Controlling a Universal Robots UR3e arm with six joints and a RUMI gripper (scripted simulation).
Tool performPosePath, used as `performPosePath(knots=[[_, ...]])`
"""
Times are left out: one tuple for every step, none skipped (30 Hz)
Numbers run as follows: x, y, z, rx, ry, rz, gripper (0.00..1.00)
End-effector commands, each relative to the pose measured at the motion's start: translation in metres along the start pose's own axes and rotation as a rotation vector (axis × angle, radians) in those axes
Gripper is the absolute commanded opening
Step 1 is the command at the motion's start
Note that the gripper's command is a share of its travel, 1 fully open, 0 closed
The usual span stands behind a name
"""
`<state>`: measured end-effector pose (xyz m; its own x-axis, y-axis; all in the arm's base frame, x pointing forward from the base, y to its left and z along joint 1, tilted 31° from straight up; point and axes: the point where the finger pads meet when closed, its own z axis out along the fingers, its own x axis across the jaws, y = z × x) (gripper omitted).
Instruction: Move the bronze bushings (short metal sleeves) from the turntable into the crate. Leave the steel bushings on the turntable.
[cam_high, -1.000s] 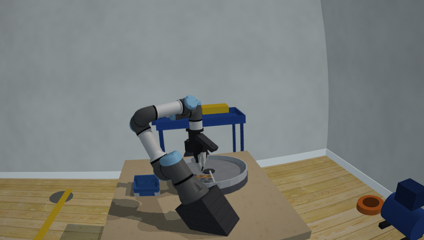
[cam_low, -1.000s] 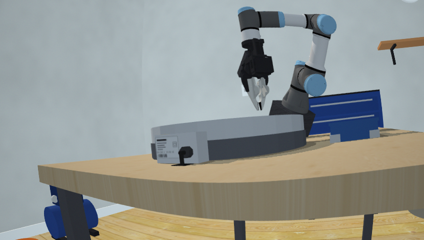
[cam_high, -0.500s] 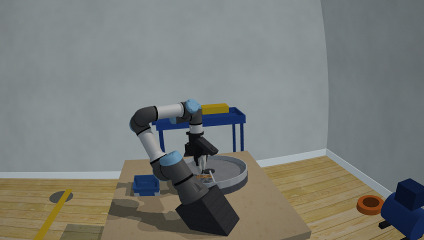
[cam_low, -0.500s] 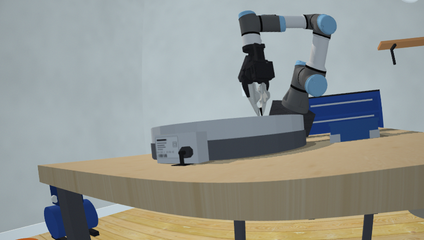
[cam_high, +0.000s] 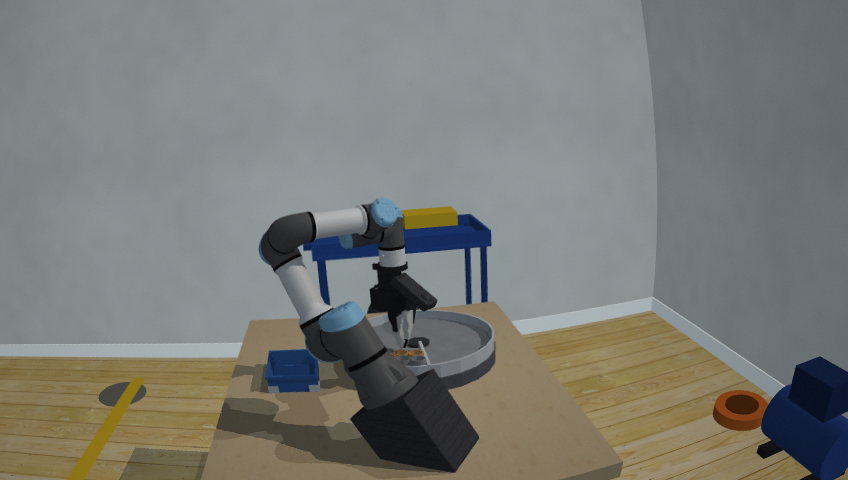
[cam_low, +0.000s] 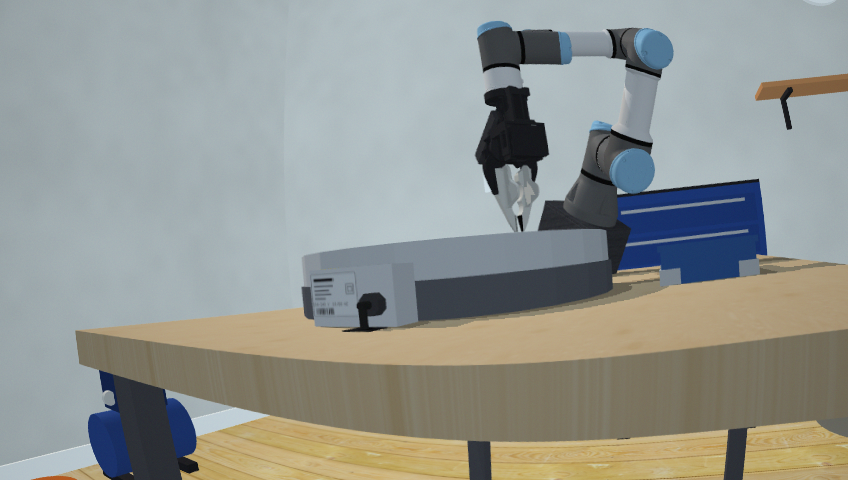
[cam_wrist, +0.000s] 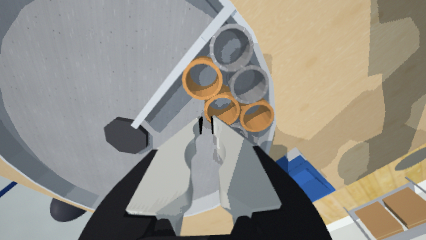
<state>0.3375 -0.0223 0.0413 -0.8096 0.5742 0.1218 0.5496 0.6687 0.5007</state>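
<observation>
the gripper (cam_high: 405, 343) (cam_low: 519, 230) (cam_wrist: 206, 117) points down over the turntable (cam_high: 493, 350) (cam_low: 505, 255) (cam_wrist: 55, 187). its jaws are narrow, almost closed, and i see nothing held between them. in the wrist view the tips overlap the edge of the middle bronze bushing (cam_wrist: 206, 109); whether they touch it, i cannot tell.

around this one stand another bronze bushing (cam_wrist: 185, 80), near the pale divider bar (cam_high: 423, 352) (cam_wrist: 182, 66), and a third bronze bushing (cam_wrist: 257, 129), near the outer wall. two steel bushings (cam_wrist: 212, 49) are just beside them, and a grey piece is partly hidden behind the right jaw in that view.

i judge the step is the approach to a first bronze one. the next move asks to open the jaws a little, then lower them onto one sleeve. the room is tight: the bar, the wall and the steel neighbours could be knocked. beyond the bar, towards the dark hub (cam_high: 419, 342) (cam_wrist: 125, 135), there is more room.

the blue crate (cam_high: 291, 378) (cam_low: 708, 261) (cam_wrist: 307, 175) stands apart on the worktop (cam_high: 511, 416) (cam_low: 476, 350) (cam_wrist: 310, 75), so the carry must first rise above the wall.
</observation>
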Motion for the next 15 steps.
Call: performPosePath(knots=[[-0.0008, 0.0003, -0.0002, 0.000, -0.002, 0.000, 0.05], [-0.0007, 0.0003, -0.0002, 0.000, -0.002, 0.000, 0.05], [-0.0007, 0.0003, -0.0002, 0.000, -0.002, 0.000, 0.05], [-0.0007, 0.0003, -0.0002, 0.000, -0.002, 0.000, 0.05], [-0.0007, 0.0003, -0.0002, 0.000, -0.002, 0.000, 0.05], [-0.0007, 0.0003, -0.0002, 0.000, -0.002, 0.000, 0.05], [-0.0007, 0.0003, -0.0002, 0.000, -0.002, 0.000, 0.05], [-0.0007, 0.0003, -0.0002, 0.000, -0.002, 0.000, 0.05], [-0.0007, 0.0003, 0.0000, 0.000, -0.002, 0.000, 0.05], [-0.0006, 0.0003, 0.0003, -0.001, -0.002, 0.000, 0.05], [-0.0004, 0.0003, 0.0010, -0.001, -0.001, 0.000, 0.05], [-0.0003, 0.0004, 0.0017, -0.001, -0.001, 0.001, 0.05], [-0.0003, 0.0004, 0.0027, -0.001, -0.001, 0.001, 0.05], [-0.0003, 0.0004, 0.0038, -0.001, -0.001, 0.001, 0.05], [-0.0003, 0.0005, 0.0051, -0.001, -0.001, 0.001, 0.05]])
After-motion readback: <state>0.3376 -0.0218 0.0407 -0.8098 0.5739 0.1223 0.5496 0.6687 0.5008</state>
